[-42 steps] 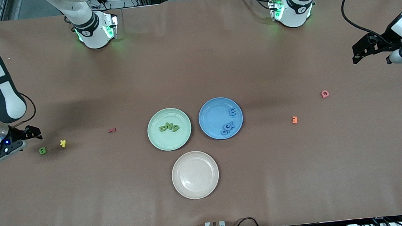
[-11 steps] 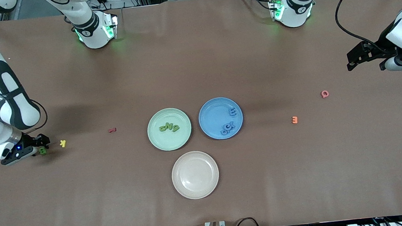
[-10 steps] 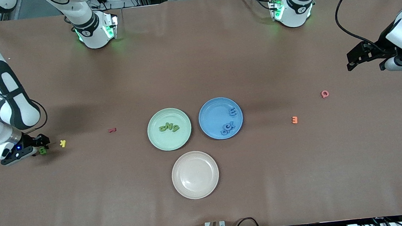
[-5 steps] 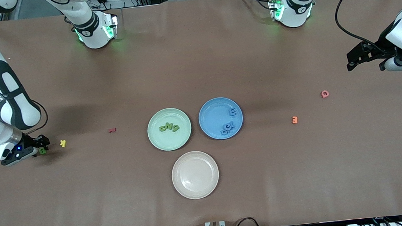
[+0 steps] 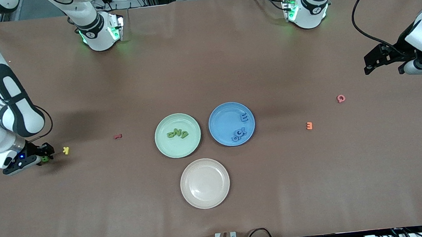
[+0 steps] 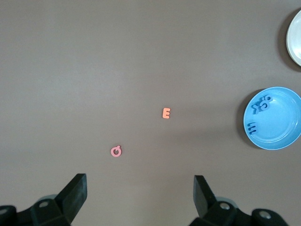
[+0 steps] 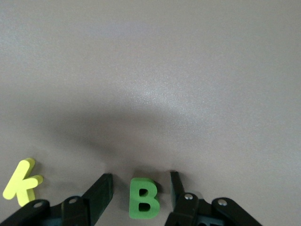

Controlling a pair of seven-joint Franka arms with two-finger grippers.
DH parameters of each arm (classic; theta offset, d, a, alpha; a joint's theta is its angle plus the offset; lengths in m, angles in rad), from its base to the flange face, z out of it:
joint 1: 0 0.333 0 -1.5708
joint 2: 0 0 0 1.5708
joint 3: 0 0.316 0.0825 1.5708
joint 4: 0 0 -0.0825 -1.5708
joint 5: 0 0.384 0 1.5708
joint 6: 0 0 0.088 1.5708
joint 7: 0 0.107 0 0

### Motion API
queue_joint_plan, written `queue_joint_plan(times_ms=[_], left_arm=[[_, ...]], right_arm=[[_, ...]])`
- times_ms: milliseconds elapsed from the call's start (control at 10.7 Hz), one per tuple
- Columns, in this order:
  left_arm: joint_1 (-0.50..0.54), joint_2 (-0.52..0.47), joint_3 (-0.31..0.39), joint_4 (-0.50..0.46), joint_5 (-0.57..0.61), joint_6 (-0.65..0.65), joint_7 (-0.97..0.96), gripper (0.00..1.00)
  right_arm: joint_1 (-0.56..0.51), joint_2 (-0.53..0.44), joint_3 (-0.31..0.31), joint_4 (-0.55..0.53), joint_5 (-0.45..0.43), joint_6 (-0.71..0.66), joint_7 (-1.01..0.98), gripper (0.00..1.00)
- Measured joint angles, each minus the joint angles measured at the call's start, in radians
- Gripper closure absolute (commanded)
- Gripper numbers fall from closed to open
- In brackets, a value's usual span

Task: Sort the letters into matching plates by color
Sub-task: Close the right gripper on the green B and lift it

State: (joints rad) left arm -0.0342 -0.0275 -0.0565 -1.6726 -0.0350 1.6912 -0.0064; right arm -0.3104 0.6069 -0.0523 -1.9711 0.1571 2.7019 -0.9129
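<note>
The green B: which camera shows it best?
The right wrist view: the green B fills it large and readable, between the right hand's fingers. In the front view the B is a tiny speck at that hand. The left wrist view does not show it.

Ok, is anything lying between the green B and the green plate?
Yes: from the green B, between the right gripper jaws, the yellow K and red letter lie toward the green plate.
</note>
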Motion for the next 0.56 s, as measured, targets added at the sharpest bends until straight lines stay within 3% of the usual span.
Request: queue_joint_plan(times_ms=[559], left_arm=[[0.0, 0.0, 0.0, 0.0, 0.0, 0.001, 0.0, 0.0]], right_arm=[[-0.004, 0.0, 0.0, 0.0, 0.002, 0.0, 0.0, 0.4]])
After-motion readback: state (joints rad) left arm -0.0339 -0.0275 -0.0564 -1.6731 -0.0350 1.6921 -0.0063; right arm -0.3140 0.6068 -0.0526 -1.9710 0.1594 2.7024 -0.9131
